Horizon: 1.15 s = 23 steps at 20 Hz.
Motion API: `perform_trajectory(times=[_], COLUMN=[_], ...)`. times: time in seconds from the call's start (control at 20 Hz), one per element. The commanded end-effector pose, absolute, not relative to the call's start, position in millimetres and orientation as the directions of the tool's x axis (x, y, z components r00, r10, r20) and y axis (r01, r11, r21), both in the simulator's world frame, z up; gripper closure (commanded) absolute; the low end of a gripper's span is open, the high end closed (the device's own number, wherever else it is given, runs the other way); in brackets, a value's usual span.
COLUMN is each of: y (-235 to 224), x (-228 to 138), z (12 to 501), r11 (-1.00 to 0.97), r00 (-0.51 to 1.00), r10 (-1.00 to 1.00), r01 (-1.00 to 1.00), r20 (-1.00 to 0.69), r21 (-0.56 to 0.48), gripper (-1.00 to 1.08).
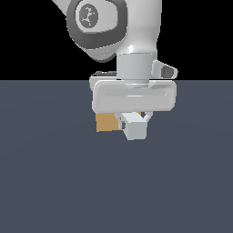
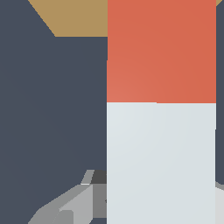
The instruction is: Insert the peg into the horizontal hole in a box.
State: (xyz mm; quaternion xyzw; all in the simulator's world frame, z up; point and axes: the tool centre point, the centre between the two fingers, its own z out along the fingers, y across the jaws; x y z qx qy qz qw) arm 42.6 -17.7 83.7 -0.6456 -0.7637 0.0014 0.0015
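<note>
Peg point(image 1: 134, 128) clamped in end effector point(image 1: 133, 119), box point(image 1: 107, 122) just behind

Ext cam faces arm, wrist cam close-up — both share peg point(image 1: 135, 128)

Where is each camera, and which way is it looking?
Exterior view: off the arm, facing the gripper head-on; it shows the arm's big joint, the peg end-on and the box behind.
Wrist view: on the wrist, looking along the peg toward its red end and the box; both fingers show.
Both views share the peg and the box.
</note>
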Motion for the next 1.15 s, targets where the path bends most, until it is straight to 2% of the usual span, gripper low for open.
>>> perform_trajectory(times=[0.0, 0.7, 1.1], y=[-14, 72, 79], x=[43, 28, 28], z=[85, 87, 87], r11=[0.167, 0.167, 0.167], r00=[-0.167, -0.167, -0.167], r10=[0.986, 0.986, 0.986], r01=[0.986, 0.986, 0.986], r20=[0.000, 0.000, 0.000], r21=[-0.001, 0.002, 0.003], gripper=[1.08, 1.08, 1.08])
